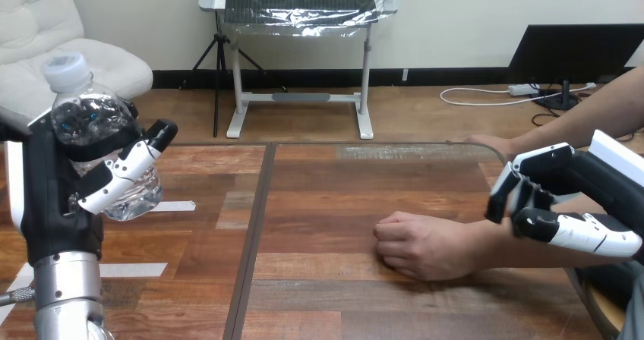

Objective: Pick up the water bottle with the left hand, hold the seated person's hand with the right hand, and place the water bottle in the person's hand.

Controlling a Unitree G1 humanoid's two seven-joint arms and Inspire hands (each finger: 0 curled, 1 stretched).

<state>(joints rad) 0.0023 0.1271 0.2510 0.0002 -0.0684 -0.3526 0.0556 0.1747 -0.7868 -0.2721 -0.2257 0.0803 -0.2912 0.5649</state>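
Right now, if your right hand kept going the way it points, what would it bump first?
Probably the person's forearm. My right hand points left, right at it, just behind the fist. I can't tell whether they already touch. The bottle is across the table in my left hand.

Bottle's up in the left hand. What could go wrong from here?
1. The person's nearer hand lies fisted on the table; unless it opens, it can't take the water bottle.
2. The left hand grips the clear bottle mid-body, so it may slip or buckle.
3. The right hand sits at the forearm, grip unclear.
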